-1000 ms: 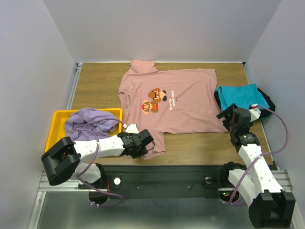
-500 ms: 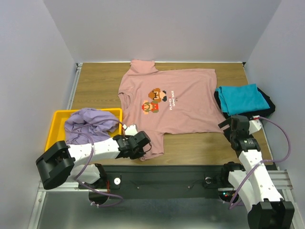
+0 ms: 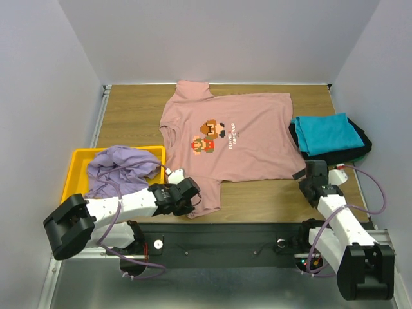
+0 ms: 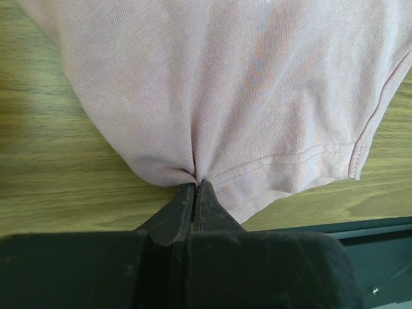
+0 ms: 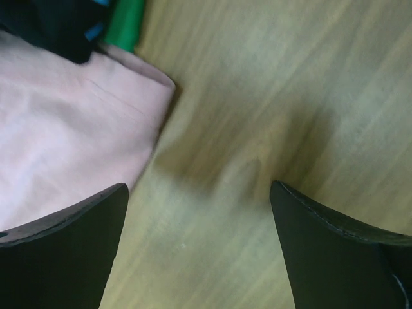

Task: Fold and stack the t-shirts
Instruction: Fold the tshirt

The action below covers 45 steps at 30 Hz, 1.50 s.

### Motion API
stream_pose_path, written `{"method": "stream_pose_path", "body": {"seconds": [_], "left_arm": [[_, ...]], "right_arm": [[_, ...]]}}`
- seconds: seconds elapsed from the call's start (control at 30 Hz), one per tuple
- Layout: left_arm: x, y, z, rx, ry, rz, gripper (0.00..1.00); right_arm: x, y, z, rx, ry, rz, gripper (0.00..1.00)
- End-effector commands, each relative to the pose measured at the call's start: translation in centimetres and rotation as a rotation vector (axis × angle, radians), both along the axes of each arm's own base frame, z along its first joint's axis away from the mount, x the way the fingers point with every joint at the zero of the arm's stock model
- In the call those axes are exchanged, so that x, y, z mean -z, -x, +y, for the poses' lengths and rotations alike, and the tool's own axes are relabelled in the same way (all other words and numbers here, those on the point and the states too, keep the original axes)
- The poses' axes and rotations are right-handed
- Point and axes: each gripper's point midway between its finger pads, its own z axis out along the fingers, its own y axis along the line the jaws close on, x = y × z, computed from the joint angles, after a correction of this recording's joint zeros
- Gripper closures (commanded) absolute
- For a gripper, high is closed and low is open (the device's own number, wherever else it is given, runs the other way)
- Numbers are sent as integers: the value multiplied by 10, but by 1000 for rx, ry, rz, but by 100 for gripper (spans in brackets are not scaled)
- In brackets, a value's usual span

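**Wooden bench: pink t-shirt pinched at its near-left flap**

Pale walls close in the bench on three sides. The pink t-shirt lies spread flat across the middle of the wood, print side up. The left end effector is clamped on a small gather of pink cloth at the stitched edge of the near-left flap, its fingers pressed together with the fabric puckered between them. The right end effector hovers low over bare wood just beside the shirt's near-right corner, its fingers wide apart and holding nothing.

At the right edge of the bench a folded teal t-shirt rests on a black t-shirt. At the left, a crumpled lavender t-shirt sits in a yellow bin.
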Motion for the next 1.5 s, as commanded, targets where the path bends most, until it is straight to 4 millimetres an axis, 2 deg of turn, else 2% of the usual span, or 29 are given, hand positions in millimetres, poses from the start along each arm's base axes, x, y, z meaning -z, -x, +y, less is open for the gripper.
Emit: {"method": "stream_pose_path", "body": {"seconds": [0.0, 0.17, 0.3, 0.37, 0.4, 0.47, 0.5, 0.6, 0.73, 1.1, 1.2, 1.33, 1.4, 1.47], "left_arm": [[8, 5, 16, 12, -49, 17, 100], [6, 2, 16, -5, -47, 9, 100], [-1, -3, 13, -22, -32, -8, 100], [-3, -5, 12, -28, -25, -11, 100], [-2, -4, 13, -31, -32, -2, 100], [-5, -5, 12, -32, -33, 0, 100], [-5, -3, 12, -29, -31, 7, 100], [-9, -1, 10, -15, -19, 12, 100], [-14, 4, 12, -6, -12, 23, 100], [-26, 23, 6, 68, 83, 61, 100], [-35, 26, 1, 93, 136, 57, 100], [-53, 17, -14, 117, 220, -8, 100], [-61, 13, -23, 146, 244, -30, 100], [-64, 6, -28, 153, 241, -52, 100]], "right_arm": [[3, -26, 1, 41, -24, -124, 7], [6, -33, -7, 47, 25, -127, 16], [9, -43, -5, 30, 19, -128, 23], [11, -45, -1, 12, 4, -124, 33], [11, -46, 2, -4, -7, -126, 50], [10, -47, 4, -22, -12, -132, 62], [4, -49, 5, -36, -9, -151, 72], [-10, -51, 11, -85, -15, -208, 88], [-22, -45, 10, -101, 4, -221, 100], [-55, -4, -4, -51, 64, -183, 99], [-63, -7, 5, -75, 18, -230, 100], [-62, -11, 9, -103, 13, -197, 100], [-67, -19, 13, -143, 10, -201, 100], [-63, -26, 18, -191, 4, -176, 100]]}}
